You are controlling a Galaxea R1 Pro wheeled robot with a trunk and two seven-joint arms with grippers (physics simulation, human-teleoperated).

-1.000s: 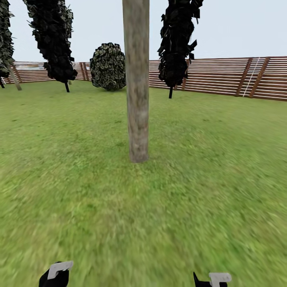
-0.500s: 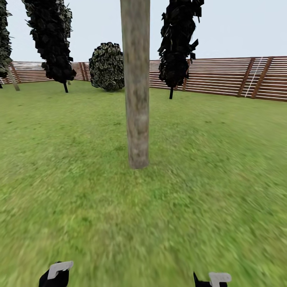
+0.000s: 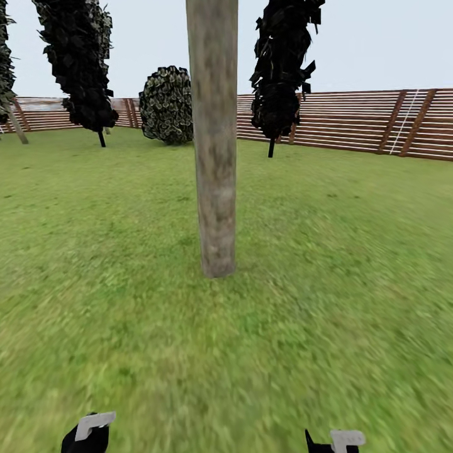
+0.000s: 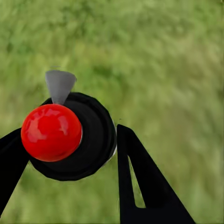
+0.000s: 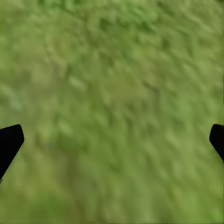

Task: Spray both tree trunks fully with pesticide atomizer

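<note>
One thick grey-beige tree trunk point(image 3: 214, 157) rises straight ahead from the garden grass point(image 3: 327, 327), and its leaves are cut off above the picture. The pesticide atomizer point(image 4: 51, 132), black with a red round top and a grey nozzle, sits between the black fingers of my left gripper point(image 4: 70, 149), which is shut on it. In the head view the left gripper point(image 3: 88, 434) is low at the left edge of the lawn, well short of the trunk. My right gripper point(image 5: 113, 142) is open over bare grass, and it is low right in the head view point(image 3: 333, 442). No pesticide is in view.
A brown slat fence point(image 3: 352, 126) closes the lawn behind. Two black narrow cypresses point(image 3: 85, 63) point(image 3: 280, 69) and a round dark bush point(image 3: 167, 104) stand near the fence. Open grass lies on both sides of the trunk.
The whole view has drawn closer to the trunk, which now looks wider with its base lower in the picture. Both grippers keep their places in the picture.
</note>
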